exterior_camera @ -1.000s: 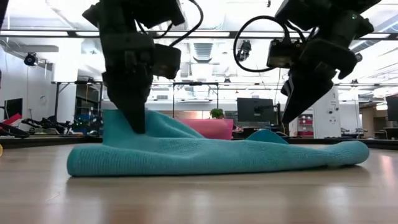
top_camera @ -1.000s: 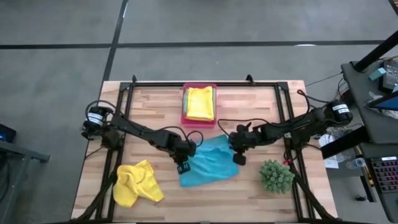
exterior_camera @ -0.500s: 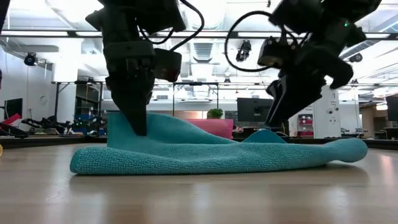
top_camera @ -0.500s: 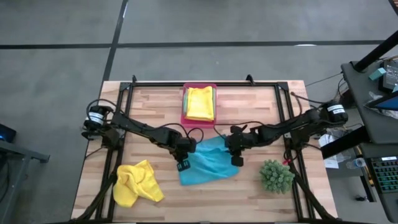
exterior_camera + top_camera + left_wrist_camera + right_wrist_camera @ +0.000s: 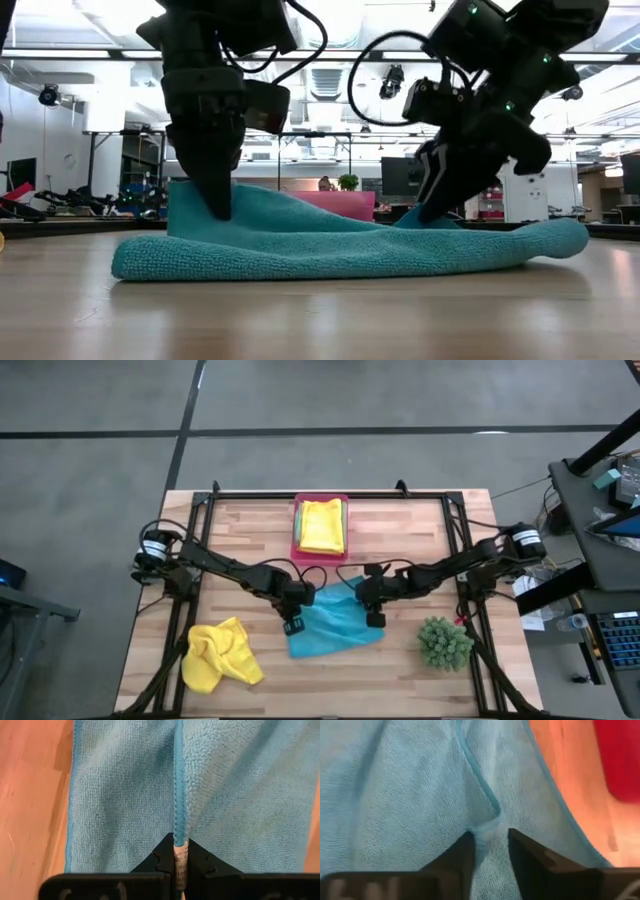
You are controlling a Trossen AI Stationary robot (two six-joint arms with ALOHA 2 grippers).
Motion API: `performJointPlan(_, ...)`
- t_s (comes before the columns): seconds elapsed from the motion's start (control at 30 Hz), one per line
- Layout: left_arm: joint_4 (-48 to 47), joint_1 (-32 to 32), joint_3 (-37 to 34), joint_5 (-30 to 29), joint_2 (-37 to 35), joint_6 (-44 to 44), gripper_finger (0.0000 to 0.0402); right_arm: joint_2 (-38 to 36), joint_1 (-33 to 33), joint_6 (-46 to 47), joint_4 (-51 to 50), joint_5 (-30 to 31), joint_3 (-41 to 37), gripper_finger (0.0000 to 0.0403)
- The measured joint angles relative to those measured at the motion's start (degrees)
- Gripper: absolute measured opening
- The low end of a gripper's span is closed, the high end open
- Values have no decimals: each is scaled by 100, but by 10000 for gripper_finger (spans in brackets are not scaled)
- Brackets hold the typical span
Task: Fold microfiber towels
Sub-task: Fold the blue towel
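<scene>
**Task status: one towel mid-fold, one towel still waiting**

Completed, as far as visible: a folded stack with a yellow microfiber towel (image 5: pixel 322 525) on top rests in the pink plastic tray (image 5: pixel 296 548) at the far middle of the wooden bench (image 5: pixel 240 530). A green edge shows beneath the yellow layer; how many cloths the stack holds cannot be counted.

In progress: the turquoise blue microfiber towel (image 5: pixel 335 622) lies at the bench centre, partly doubled over. The left hand (image 5: pixel 292 622) is pressed together, pinching the hemmed edge of this towel at its left side; the left wrist view shows the hem clamped between the fingers. The right hand (image 5: pixel 372 615) sits at the towel's right side with its fingers slightly apart and a raised fold of the cloth between them; whether that fold is firmly gripped cannot be confirmed.

Remaining: the fold of the turquoise towel is judged unfinished. A crumpled yellow microfiber towel (image 5: pixel 221 653) lies unfolded near the front left corner. A spiky green plant (image 5: pixel 444 642) stands at the front right, apart from the work.
</scene>
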Motion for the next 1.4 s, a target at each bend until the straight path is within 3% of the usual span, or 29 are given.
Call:
performJointPlan(0.13, -132, 1, 0, 0, 0, 0, 0, -167, 2, -4, -92, 0, 4, 30)
performJointPlan(0.2, -205, 5, 0, -1, 0, 2, 0, -301, 2, -42, -277, 43, 35, 16)
performJointPlan(0.53, -350, 240, 0, -47, -2, 81, 0, -888, -38, -66, -995, 1042, 116, 9)
performJointPlan(0.9, -342, 531, 0, -89, -2, 149, 0, -483, -276, -254, -990, 1375, 98, 9)
performJointPlan(1.4, -298, 626, -64, 78, 33, 94, 0, -473, -291, -168, -819, 1370, 87, 9)
